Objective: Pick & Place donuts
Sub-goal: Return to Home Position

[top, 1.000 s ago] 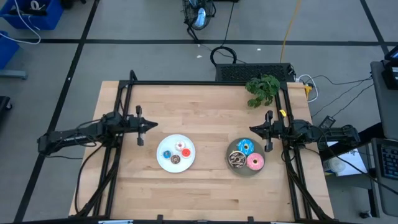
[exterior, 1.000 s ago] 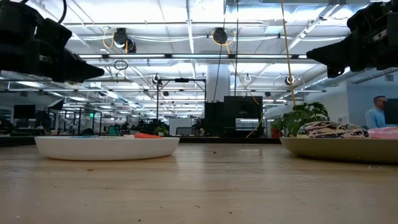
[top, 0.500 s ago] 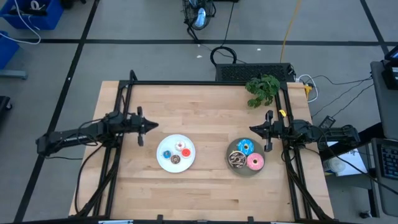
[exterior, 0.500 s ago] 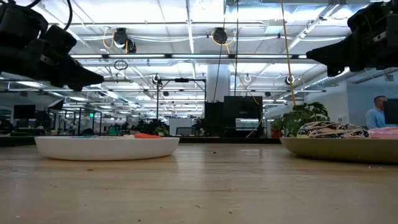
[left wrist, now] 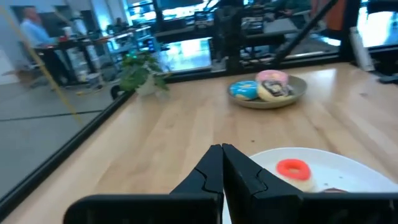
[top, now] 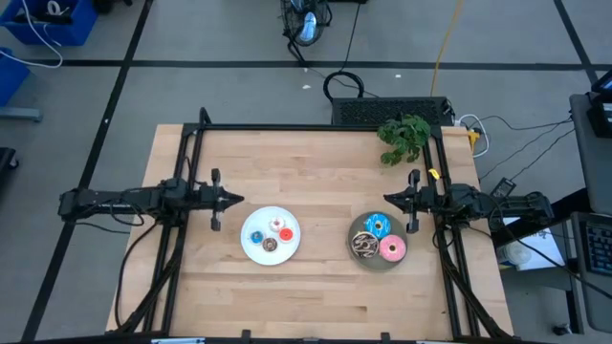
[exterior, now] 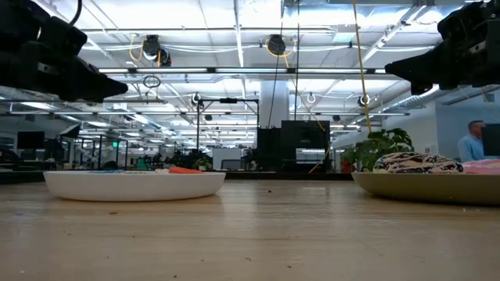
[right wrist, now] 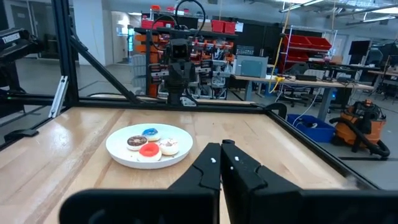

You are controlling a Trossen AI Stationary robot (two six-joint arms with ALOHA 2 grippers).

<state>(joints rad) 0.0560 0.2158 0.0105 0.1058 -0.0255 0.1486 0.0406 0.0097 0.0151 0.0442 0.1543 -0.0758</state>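
Observation:
Four tiny donuts, blue (top: 256,236), white-pink (top: 277,225), red (top: 286,234) and brown (top: 270,246), lie on the round white plate (top: 251,250). Three larger ones, blue (top: 377,226), chocolate with white drizzle (top: 363,247) and pink (top: 392,249), lie on the grey plate (top: 354,232). My left gripper (top: 236,199) hovers shut above the table, just left of and beyond the white plate (left wrist: 348,171). My right gripper (top: 387,199) hovers shut just beyond the grey plate, pointing toward the white plate (right wrist: 118,149).
A small green plant (top: 404,137) stands near the table's far right corner. Black frame rails (top: 316,127) run along the far edge and both sides. Bare wood lies between the two plates and along the near edge. A person (exterior: 471,140) shows far off in the room.
My left arm has swung round so that it lies straighter across the table's left side, and its shut gripper has shifted a little toward the near edge. The right arm, the plates and the donuts have kept still.

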